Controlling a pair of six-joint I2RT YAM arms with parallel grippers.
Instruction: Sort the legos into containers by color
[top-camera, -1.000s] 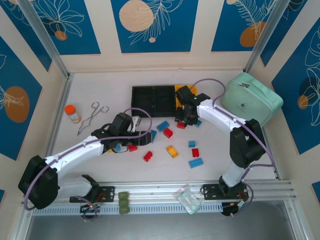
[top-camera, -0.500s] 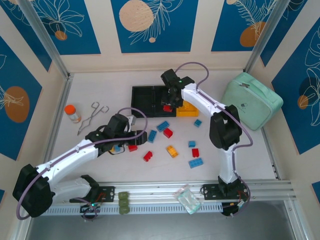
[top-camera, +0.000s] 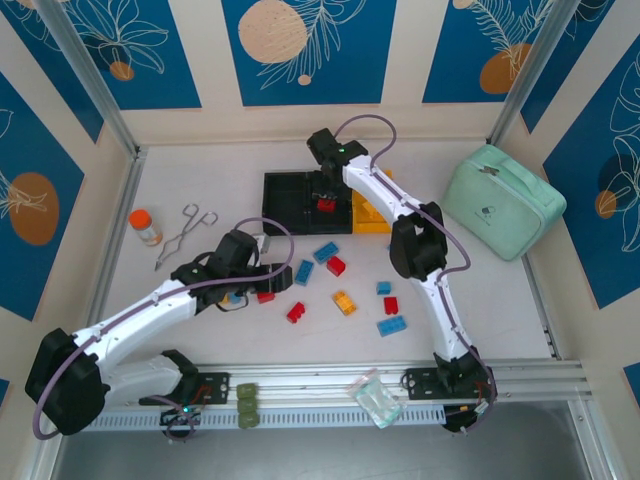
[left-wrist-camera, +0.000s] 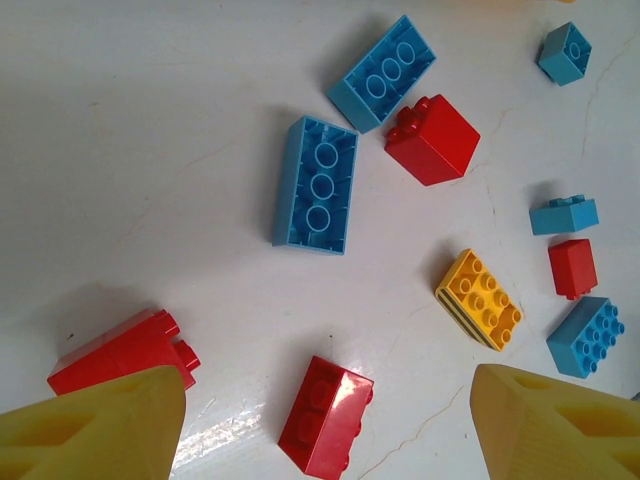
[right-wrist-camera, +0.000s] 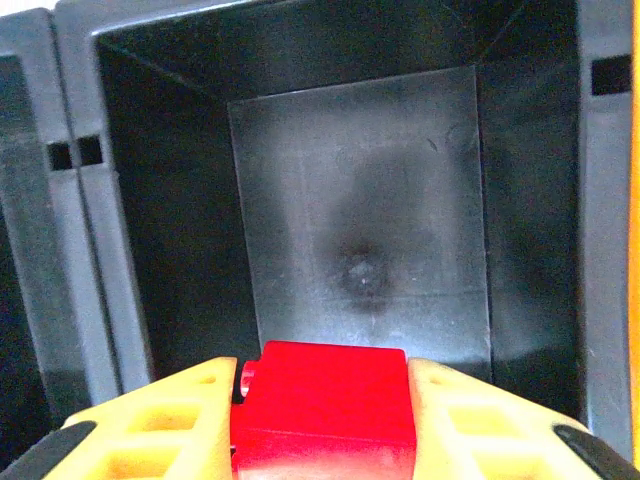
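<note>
**Near:** left hand (left-wrist-camera: 325, 432), released with fingers spread, hangs over loose legos (left-wrist-camera: 316, 185) on the table (left-wrist-camera: 150, 120), a red one lying below the gap.

**Far:** right hand (right-wrist-camera: 322, 445), clenched on a red lego (right-wrist-camera: 325, 395), holds it above the middle black container (right-wrist-camera: 360, 240), beside the yellow container (top-camera: 374, 219).

Yellow fingers on right tool (right-wrist-camera: 325, 425), red brick (right-wrist-camera: 325, 400). Two black bins (top-camera: 287, 198), floor with dull grey sheen; yellow bin (top-camera: 378, 218). Yellow fingers on left tool (left-wrist-camera: 325, 410). White table (top-camera: 520, 310); loose bricks (left-wrist-camera: 318, 185) light blue, red, one yellow. Mint green pouch (top-camera: 505, 200). Orange cap, pale body on bottle (top-camera: 146, 226). Olive block (top-camera: 246, 405). Blue walls (top-camera: 310, 50), cream leaf outlines, peach discs.
</note>
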